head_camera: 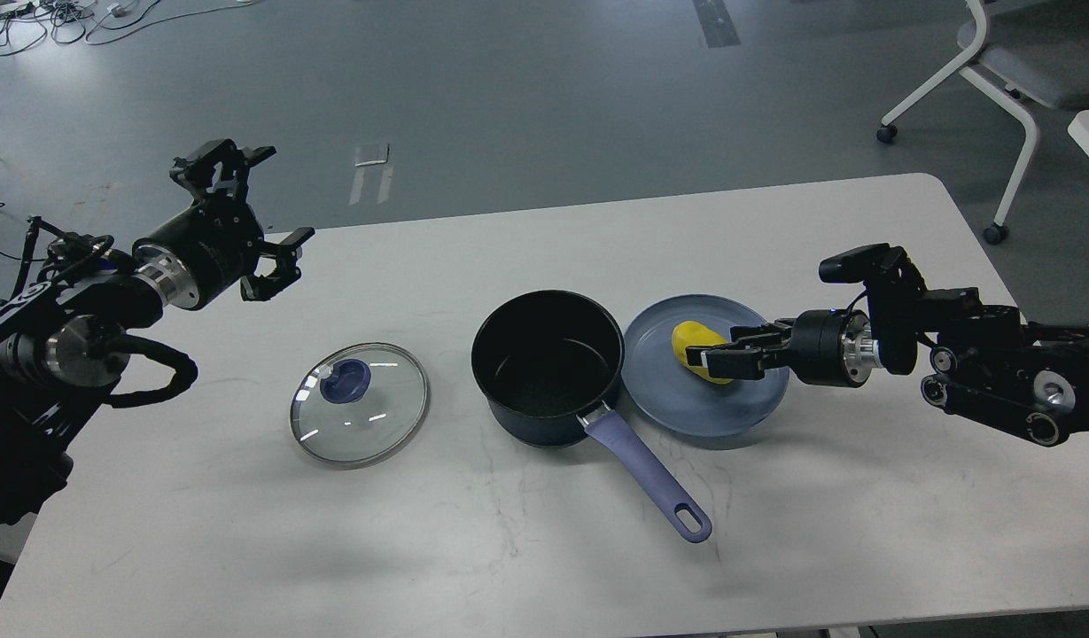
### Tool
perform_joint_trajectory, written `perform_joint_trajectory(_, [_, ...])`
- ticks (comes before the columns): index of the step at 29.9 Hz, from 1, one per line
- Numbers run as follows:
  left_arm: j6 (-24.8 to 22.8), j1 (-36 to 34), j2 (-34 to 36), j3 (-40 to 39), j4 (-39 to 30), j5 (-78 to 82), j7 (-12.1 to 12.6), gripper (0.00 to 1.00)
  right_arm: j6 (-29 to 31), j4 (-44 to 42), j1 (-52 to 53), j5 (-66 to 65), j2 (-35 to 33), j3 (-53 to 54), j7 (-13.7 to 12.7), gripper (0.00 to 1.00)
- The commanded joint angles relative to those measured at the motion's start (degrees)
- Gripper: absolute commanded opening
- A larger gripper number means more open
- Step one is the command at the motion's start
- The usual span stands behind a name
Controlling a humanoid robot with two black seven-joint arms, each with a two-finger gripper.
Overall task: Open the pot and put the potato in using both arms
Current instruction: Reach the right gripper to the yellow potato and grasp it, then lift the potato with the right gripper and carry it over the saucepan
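Note:
The pot point(548, 368) stands open and empty at the table's middle, its lavender handle point(650, 478) pointing to the front right. Its glass lid point(360, 403) with a blue knob lies flat on the table to the pot's left. The yellow potato point(693, 347) lies on a blue plate point(686, 403) just right of the pot. My right gripper point(721, 350) reaches in from the right, its fingers closed around the potato's right side at plate level. My left gripper point(274, 213) is open and empty, raised above the table's far left, away from the lid.
The white table point(544, 549) spans the view, with its front edge below. A white office chair point(996, 80) stands on the grey floor at the back right. Cables lie on the floor at the back left.

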Motion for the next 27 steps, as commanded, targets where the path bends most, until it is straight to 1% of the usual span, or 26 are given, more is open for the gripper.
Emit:
perform_joint_trajectory(1, [-0.14, 0.07, 0.18, -0.07, -0.02, -0.01, -0.75, 0.98, 0.01, -1.28, 0.37, -0.85, 1.57, -0.95, 0.03, 0.58])
perform_joint_trajectory(2, [-0.14, 0.07, 0.53, -0.07, -0.02, -0.01, -1.01, 0.98, 0.01, -1.80, 1.15, -1.38, 1.66, -1.82, 0.03, 0.50])
perform_joint_trajectory(3, [-0.23, 0.07, 0.62, -0.07, -0.10, -0.01, -1.19, 0.98, 0.01, -2.33, 1.68, -1.47, 1.66, -2.53, 0.03, 0.45])
perform_joint_trajectory(7, [-0.23, 0.07, 0.62, -0.07, -0.10, -0.01, -1.28, 0.98, 0.01, -2.69, 1.95, -1.47, 2.18, -3.41, 0.03, 0.44])
perform_joint_trajectory(8, [-0.23, 0.07, 0.71, -0.07, -0.10, -0.01, -1.28, 0.98, 0.01, -2.69, 1.95, -1.47, 2.62, -3.50, 0.03, 0.39])
perform_joint_trajectory(9, [-0.23, 0.07, 0.88, 0.02, -0.10, -0.01, -1.28, 0.98, 0.01, -2.69, 2.04, -1.47, 2.89, -3.50, 0.03, 0.36])
perform_joint_trajectory(11, [-0.23, 0.07, 0.97, 0.02, -0.10, -0.01, -1.28, 0.98, -0.08, -2.69, 2.39, -1.47, 3.06, -3.41, 0.03, 0.33])
perform_joint_trajectory(13, [-0.23, 0.07, 0.97, 0.02, -0.10, -0.01, -1.28, 0.98, -0.08, -2.60, 3.00, -1.47, 3.06, -3.24, 0.03, 0.32])
perform_joint_trajectory(16, [-0.23, 0.07, 0.89, 0.11, -0.10, 0.00, -1.28, 0.98, -0.08, -0.85, 4.85, -1.03, 2.36, -3.06, 0.12, 0.30])
perform_joint_trajectory(20, [-0.23, -0.10, 0.71, -0.07, -0.10, 0.08, -1.28, 0.98, -0.08, 3.01, 9.58, -0.77, -0.53, -3.06, 0.21, 0.27])
perform_joint_trajectory(21, [-0.23, -0.10, 0.71, -0.07, -0.10, 0.17, -1.28, 0.98, 0.00, 3.55, 10.38, -0.68, -0.97, -3.06, 0.21, 0.25])
perform_joint_trajectory(23, [-0.23, -0.10, 0.54, -0.16, -0.10, 1.74, -1.28, 0.98, 0.09, 6.00, 13.27, -0.42, -2.11, -3.06, 1.34, 0.19])
perform_joint_trajectory(24, [-0.23, -0.10, 0.45, -0.24, -0.10, 2.19, -1.28, 0.98, 0.09, 6.45, 13.99, -0.42, -2.47, -3.15, 1.61, 0.18])
perform_joint_trajectory(27, [-0.23, -0.10, 0.36, -0.42, -0.10, 3.25, -1.28, 0.98, 0.18, 7.86, 16.36, -0.42, -3.00, -3.15, 1.88, 0.12])
